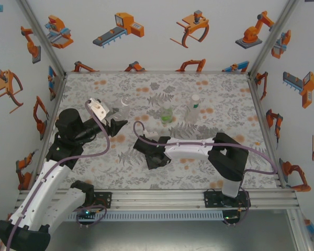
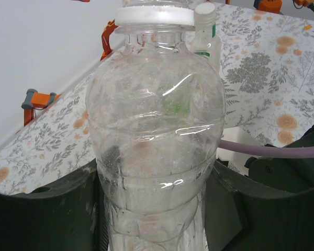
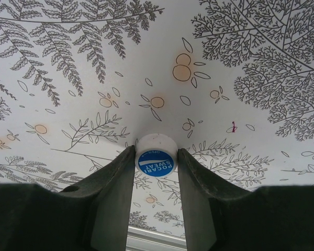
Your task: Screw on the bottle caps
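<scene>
My left gripper (image 1: 119, 124) (image 2: 157, 209) is shut on the lower body of a clear bottle (image 2: 154, 115) (image 1: 123, 106), held upright above the left of the mat. A white ring (image 2: 154, 15) circles its neck; the cap is off. My right gripper (image 1: 141, 144) (image 3: 155, 157) points down at the mat's middle, opening around a white cap with a blue label (image 3: 155, 155), one finger on either side. A green-tinted bottle (image 1: 166, 113) and a clear bottle with a white cap (image 1: 193, 109) (image 2: 205, 31) stand upright further back.
The floral mat (image 1: 162, 172) covers the table, with white enclosure walls on three sides and a metal rail (image 1: 162, 196) at the near edge. A purple cable (image 2: 272, 150) of the right arm runs close behind the held bottle.
</scene>
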Robot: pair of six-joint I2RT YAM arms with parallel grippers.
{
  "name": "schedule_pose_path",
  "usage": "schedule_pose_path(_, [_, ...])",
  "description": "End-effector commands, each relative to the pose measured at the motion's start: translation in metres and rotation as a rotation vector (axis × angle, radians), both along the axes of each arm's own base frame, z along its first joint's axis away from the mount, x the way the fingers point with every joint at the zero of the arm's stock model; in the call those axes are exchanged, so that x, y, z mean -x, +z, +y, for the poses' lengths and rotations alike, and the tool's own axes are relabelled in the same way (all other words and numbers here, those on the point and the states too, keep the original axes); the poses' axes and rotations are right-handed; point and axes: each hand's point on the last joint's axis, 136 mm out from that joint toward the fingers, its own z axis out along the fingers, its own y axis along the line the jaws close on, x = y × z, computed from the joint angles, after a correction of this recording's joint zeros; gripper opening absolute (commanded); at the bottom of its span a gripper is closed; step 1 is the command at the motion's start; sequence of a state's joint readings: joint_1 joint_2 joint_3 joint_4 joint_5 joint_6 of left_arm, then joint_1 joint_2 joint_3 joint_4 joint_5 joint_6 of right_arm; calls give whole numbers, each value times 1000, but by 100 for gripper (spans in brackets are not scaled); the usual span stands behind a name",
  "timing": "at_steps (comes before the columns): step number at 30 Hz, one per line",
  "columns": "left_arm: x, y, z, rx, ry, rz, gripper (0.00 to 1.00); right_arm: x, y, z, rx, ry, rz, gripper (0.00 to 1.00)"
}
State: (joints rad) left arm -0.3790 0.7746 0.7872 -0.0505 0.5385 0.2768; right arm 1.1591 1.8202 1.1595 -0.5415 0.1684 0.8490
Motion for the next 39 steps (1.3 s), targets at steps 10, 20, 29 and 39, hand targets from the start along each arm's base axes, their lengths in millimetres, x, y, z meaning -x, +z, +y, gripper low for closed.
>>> schedule_pose_path(10, [1,6,0,14,-6,-1,0,8,-6,-1,4,-12,44,40])
schedule_pose_path(20, [1,5,0,11,-6,1,0,7,-4,-2,15,-9,46,42])
schedule_pose_path(29, [1,5,0,12,-6,1,0,7,1,1,5,-5,44,37])
schedule_pose_path(39, [3,3,-3,1,-31,3,0,-7,45,-1,-99,-2,-67,31])
